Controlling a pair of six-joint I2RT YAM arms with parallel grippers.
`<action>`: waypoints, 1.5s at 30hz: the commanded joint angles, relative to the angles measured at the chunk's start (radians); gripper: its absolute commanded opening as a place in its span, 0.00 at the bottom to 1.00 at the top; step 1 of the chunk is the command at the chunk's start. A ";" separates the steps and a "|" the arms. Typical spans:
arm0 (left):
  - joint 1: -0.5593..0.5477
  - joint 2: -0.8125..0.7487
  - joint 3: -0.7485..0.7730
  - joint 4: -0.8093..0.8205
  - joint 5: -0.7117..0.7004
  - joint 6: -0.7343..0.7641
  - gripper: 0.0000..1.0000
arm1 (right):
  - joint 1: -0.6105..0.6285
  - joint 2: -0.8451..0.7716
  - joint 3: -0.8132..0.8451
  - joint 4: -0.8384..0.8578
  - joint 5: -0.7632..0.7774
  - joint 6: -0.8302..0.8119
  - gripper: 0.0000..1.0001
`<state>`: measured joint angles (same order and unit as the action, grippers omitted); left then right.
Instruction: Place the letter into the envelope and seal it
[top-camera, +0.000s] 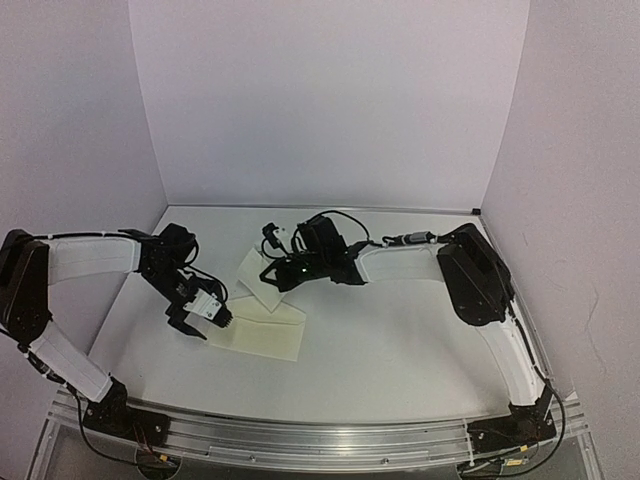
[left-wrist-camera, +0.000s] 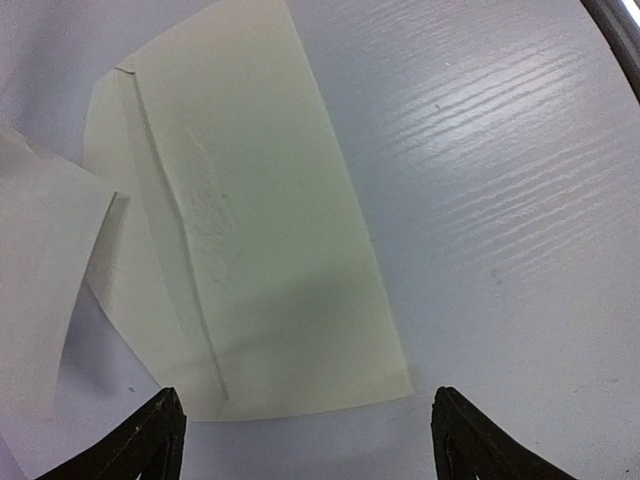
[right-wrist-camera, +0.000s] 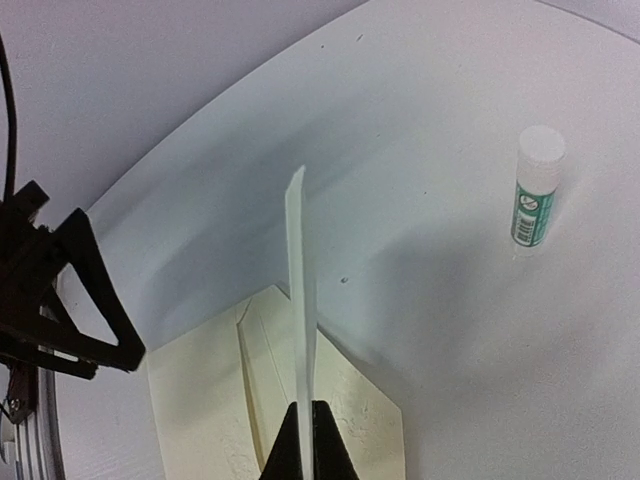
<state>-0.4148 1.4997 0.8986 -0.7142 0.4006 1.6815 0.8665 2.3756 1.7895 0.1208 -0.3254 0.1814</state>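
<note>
Leftmost, the left arm (top-camera: 90, 255) bends in from the table's (top-camera: 400, 340) edge, and the left gripper (top-camera: 207, 325) sits low at the left end of the envelope (top-camera: 265, 335). Its jaws are spread wide, one finger on either side of the envelope's short edge, with nothing between them. Whether the fingertips touch the paper cannot be told. The envelope lies flat on the white table, pale cream, with a long fold line running along its length. Just behind it, and overlapping its far edge in the top view, is the letter (top-camera: 258, 272), lifted off the table. It looks pale here, and its border and print cannot be made out. From the right wrist camera the sheet is seen edge-on, rising upright from the right gripper (right-wrist-camera: 304, 420), whose fingers are pinched tight on its lower edge, directly over the envelope. The right arm (top-camera: 470, 275) reaches across from the right side of the table to hold it there. Farther right in that wrist view, a glue stick (right-wrist-camera: 535, 195) stands upright on the table, well apart from both papers.
</note>
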 joint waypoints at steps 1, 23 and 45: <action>0.004 -0.044 -0.145 0.119 -0.023 -0.103 0.86 | 0.000 0.050 0.056 0.055 -0.075 -0.005 0.00; -0.001 0.100 -0.176 0.324 -0.083 -0.203 0.78 | -0.010 -0.012 -0.131 0.080 -0.232 0.098 0.00; -0.021 0.113 -0.207 0.336 -0.107 -0.181 0.76 | -0.007 -0.149 -0.283 0.140 -0.044 0.192 0.00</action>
<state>-0.4320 1.5665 0.7254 -0.3569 0.3634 1.4681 0.8558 2.2539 1.5524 0.2299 -0.3769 0.3285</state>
